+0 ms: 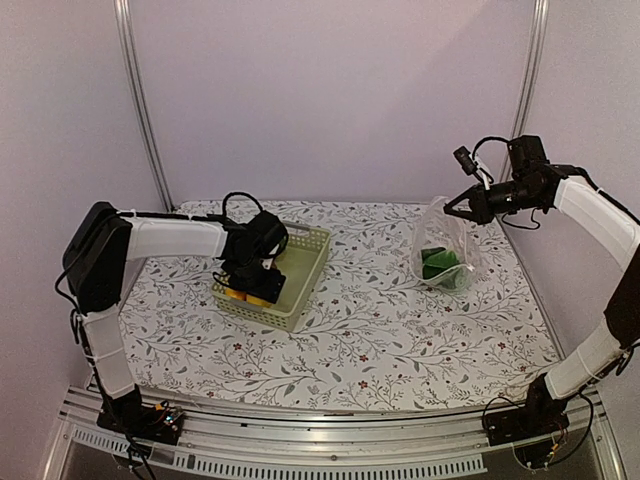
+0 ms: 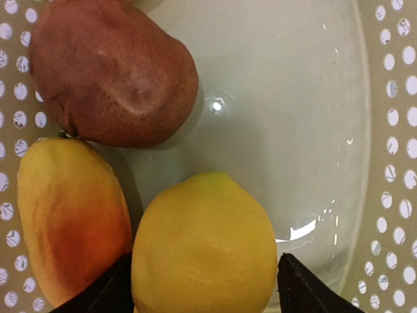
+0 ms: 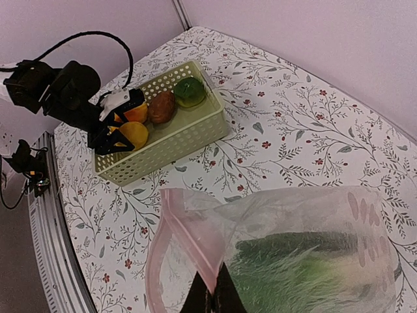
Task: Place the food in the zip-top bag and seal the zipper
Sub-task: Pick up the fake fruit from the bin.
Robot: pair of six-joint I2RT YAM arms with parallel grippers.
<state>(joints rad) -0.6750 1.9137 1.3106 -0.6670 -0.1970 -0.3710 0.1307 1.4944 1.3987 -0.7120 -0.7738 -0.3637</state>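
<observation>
Food: green toy vegetables (image 3: 306, 274) sit in the clear crinkly zip-top bag (image 1: 445, 250), which the right gripper (image 1: 455, 208) holds up, clamped on the pinkish zipper strip (image 3: 186, 228). Step in hand: the left gripper (image 1: 248, 283), jaws apart, straddles the yellow toy lemon (image 2: 205, 241) in the pale green lattice basket (image 1: 305, 260). Next move calls for closing, lifting and moving it to the back of the basket.

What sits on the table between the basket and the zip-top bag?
Nothing. In the top external view only bare floral table separates the basket from the zip-top bag; the right wrist view agrees.
</observation>
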